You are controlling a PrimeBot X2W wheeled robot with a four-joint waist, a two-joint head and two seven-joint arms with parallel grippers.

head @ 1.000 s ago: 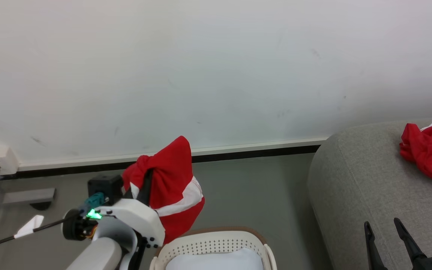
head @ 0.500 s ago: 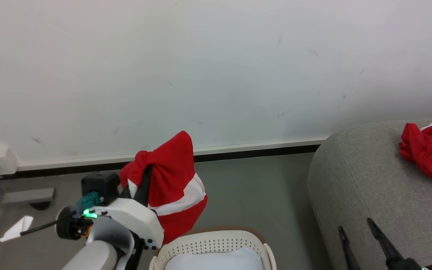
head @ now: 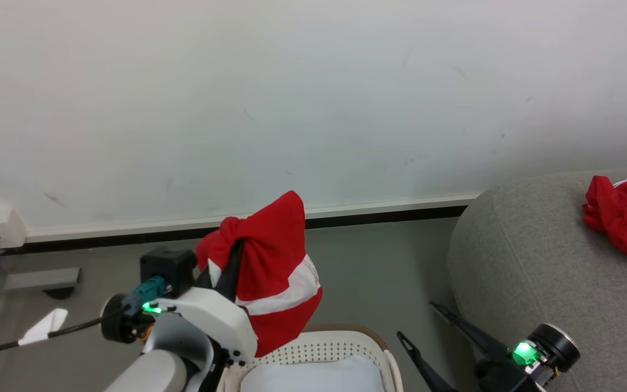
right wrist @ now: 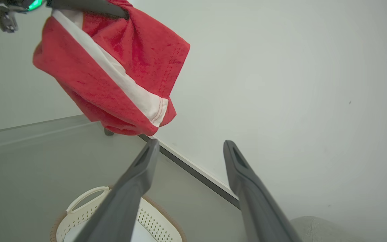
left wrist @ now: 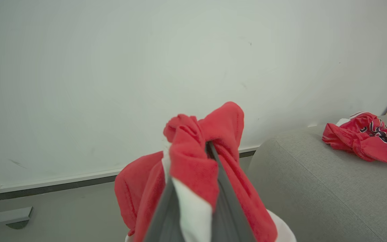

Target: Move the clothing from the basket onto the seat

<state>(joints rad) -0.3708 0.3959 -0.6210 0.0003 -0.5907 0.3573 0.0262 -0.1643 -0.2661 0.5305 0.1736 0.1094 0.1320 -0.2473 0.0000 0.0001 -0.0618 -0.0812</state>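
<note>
Your left gripper (head: 235, 256) is clamped shut on a red garment (head: 275, 256) with a white stripe. It holds the cloth bunched in the air above the far left rim of the basket (head: 340, 348). Inside the basket lies a pale white pad (head: 313, 375). Your right gripper (head: 417, 320) hangs with its fingers spread wide and nothing between them. It is over the floor (head: 373, 272), between the basket and the left edge of the seat (head: 531, 261). A second red garment (head: 626, 218) lies crumpled on the seat's far side, near the wall (head: 313, 109), well apart from both grippers.
</note>
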